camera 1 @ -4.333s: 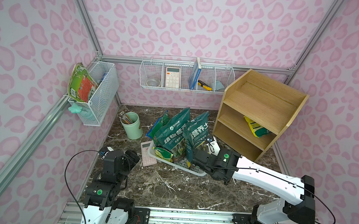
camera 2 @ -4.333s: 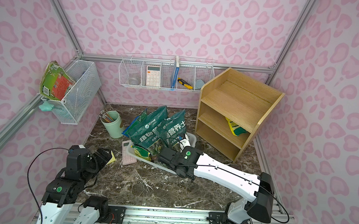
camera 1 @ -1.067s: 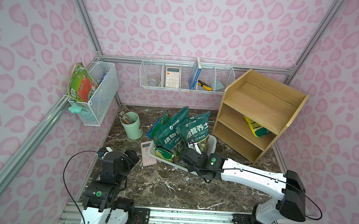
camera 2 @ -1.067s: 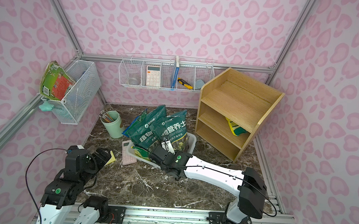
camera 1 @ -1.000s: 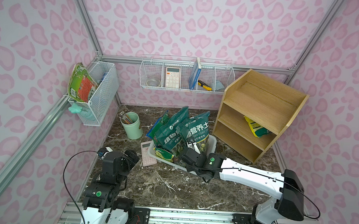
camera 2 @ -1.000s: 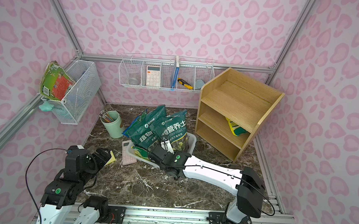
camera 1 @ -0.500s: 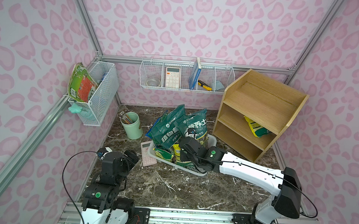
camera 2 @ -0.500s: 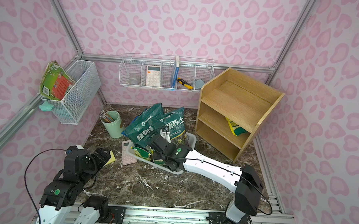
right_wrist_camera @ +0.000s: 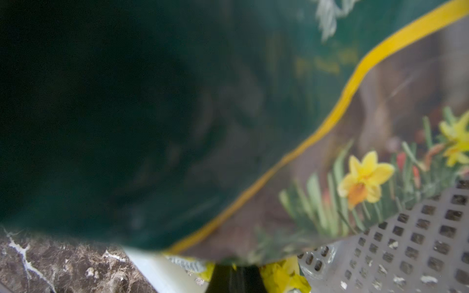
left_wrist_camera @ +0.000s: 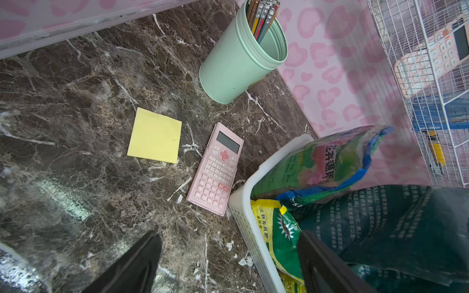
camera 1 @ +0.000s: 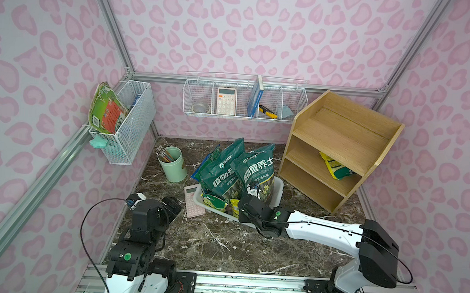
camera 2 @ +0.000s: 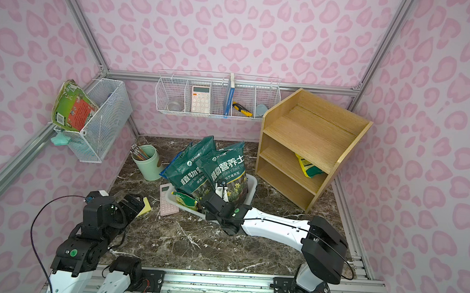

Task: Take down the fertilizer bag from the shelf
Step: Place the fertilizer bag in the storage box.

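Observation:
A dark green fertilizer bag (camera 1: 257,168) (camera 2: 228,169) with a daffodil picture stands in the white basket (camera 1: 279,184) (camera 2: 251,185). It leans on a second dark green bag (camera 1: 220,171). My right gripper (camera 1: 250,195) (camera 2: 219,192) (right_wrist_camera: 234,279) is shut on a small yellow-green bag; the daffodil bag (right_wrist_camera: 177,114) fills the right wrist view. The light-wood shelf (camera 1: 339,137) (camera 2: 308,132) stands at the back right. A yellow-and-green bag (camera 1: 335,167) (camera 2: 309,166) lies on its middle tier. My left gripper (camera 1: 171,205) (left_wrist_camera: 228,263) hangs open and empty by the basket's near-left corner (left_wrist_camera: 243,215).
A pink calculator (camera 1: 193,201) (left_wrist_camera: 215,170) lies left of the basket, beside a yellow sticky pad (left_wrist_camera: 154,135). A mint cup of pencils (camera 1: 171,164) (left_wrist_camera: 238,55) stands at the back left. White wire baskets (camera 1: 244,99) (camera 1: 129,120) hang on the back and left walls. Smaller yellow-green bags (camera 1: 214,202) lie in the basket.
My right gripper has carried the small yellow-green bag leftward over the basket, and the dark green bag stands more upright against the other green bag. The left arm has not moved.

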Controlling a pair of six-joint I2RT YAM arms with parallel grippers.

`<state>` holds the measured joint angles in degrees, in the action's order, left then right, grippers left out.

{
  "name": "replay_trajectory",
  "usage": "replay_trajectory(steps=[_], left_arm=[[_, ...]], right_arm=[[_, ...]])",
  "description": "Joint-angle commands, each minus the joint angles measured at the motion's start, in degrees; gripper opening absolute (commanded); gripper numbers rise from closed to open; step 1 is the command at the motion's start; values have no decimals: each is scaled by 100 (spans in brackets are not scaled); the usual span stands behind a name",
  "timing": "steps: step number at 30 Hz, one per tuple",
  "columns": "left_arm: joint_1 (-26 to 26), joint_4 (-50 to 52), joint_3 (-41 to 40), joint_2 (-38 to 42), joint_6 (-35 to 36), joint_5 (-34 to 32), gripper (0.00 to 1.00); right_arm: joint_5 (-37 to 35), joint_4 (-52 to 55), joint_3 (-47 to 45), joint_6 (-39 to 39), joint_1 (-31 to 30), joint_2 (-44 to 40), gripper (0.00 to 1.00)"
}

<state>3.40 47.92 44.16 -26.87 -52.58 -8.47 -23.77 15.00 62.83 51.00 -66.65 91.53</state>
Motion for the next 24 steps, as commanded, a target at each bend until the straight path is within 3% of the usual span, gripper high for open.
replay_trajectory(steps=[1,3,7,10,14,16,20,24], left_arm=[[3,92,21,-7,13,-76,89],[-1,94,28,6,14,-76,89],[-2,103,27,15,15,-80,90],[-1,103,33,13,17,-84,90],[-6,95,18,11,10,-76,90],[-1,94,30,2,13,-66,90],[-1,121,31,14,35,-76,90],[-1,129,43,60,57,-153,91]], right_arm=[[-134,-25,40,-566,-231,-142,0],[-304,264,167,-767,-387,-237,6],[-1242,1659,663,-646,-737,-557,68],[-1896,2896,997,-300,-872,-880,91],[-2826,4309,1153,455,-801,-1522,93],[-2966,4773,1214,520,-435,-1788,92],[-2931,4755,914,-189,968,-2007,81],[-3068,4344,764,-1121,1925,-1762,71]])
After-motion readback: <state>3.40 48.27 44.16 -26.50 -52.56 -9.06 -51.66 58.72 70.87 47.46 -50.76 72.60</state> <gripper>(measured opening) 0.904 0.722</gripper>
